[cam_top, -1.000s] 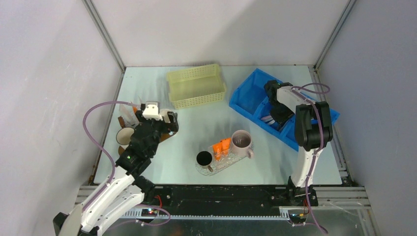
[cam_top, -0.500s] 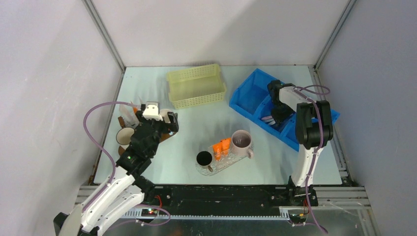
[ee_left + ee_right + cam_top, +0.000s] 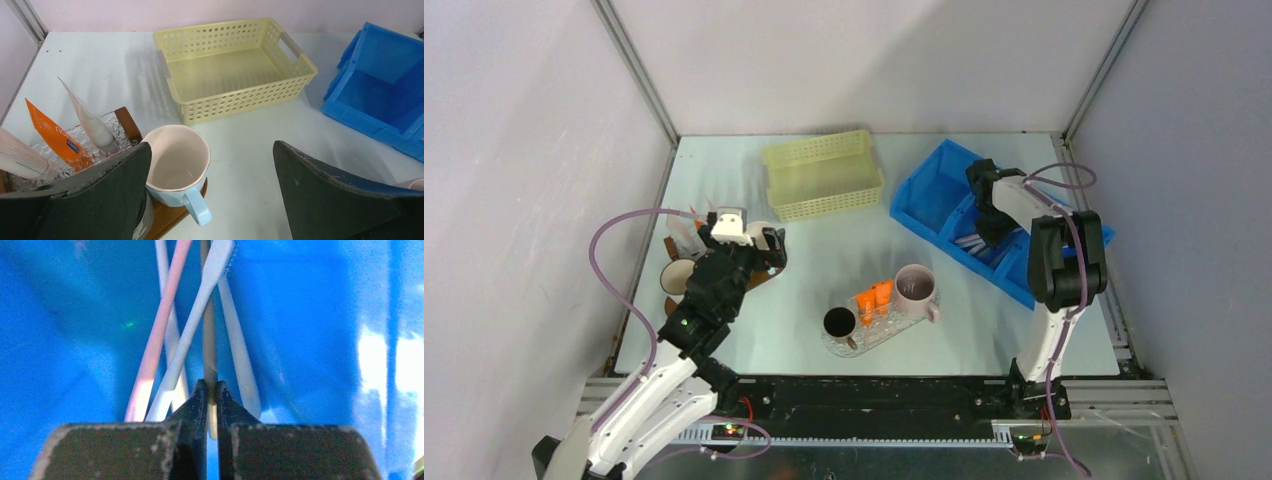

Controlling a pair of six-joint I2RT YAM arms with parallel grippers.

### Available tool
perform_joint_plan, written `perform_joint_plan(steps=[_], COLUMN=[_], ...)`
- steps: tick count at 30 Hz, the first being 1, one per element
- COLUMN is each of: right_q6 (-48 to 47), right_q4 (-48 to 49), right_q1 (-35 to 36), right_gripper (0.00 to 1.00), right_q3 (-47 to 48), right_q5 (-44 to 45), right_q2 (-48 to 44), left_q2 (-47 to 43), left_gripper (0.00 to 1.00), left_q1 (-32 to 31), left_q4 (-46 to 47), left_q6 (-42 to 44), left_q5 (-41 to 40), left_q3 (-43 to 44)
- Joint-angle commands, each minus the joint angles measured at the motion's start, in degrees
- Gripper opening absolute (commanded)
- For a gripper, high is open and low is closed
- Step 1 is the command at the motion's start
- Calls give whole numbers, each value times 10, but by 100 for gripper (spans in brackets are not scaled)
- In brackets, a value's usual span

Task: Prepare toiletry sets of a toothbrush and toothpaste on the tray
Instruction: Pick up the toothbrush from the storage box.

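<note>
Jaws of my left gripper (image 3: 211,145) stand spread wide, spare tubes (image 3: 52,132) just left of them. The tray (image 3: 894,326), well to their right, holds two orange toothpastes (image 3: 874,298) and no brush that I can see. My right gripper (image 3: 209,386) pinches a toothbrush (image 3: 210,360) handle inside the blue bin (image 3: 310,340).

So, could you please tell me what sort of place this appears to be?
Probably a robotics lab test cell: plain grey panel walls on aluminium rails enclose the pale table, and slim pink and white toothbrushes lie in a blue plastic bin.
</note>
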Motion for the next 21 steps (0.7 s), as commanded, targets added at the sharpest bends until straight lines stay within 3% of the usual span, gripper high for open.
perform_joint_plan(steps=[1, 21], right_q6=[-6, -73], right_q4=[-20, -38], right_q1=[7, 51], right_gripper=[0, 0], right_q3=[0, 0], right_q5=[53, 119], right_q2=[-48, -167], left_q2=[-11, -12], left_gripper=[98, 98], left_q1=[3, 3], left_q4=[28, 24], left_q6=[-9, -22], left_q5=[7, 30], left_q3=[-6, 11])
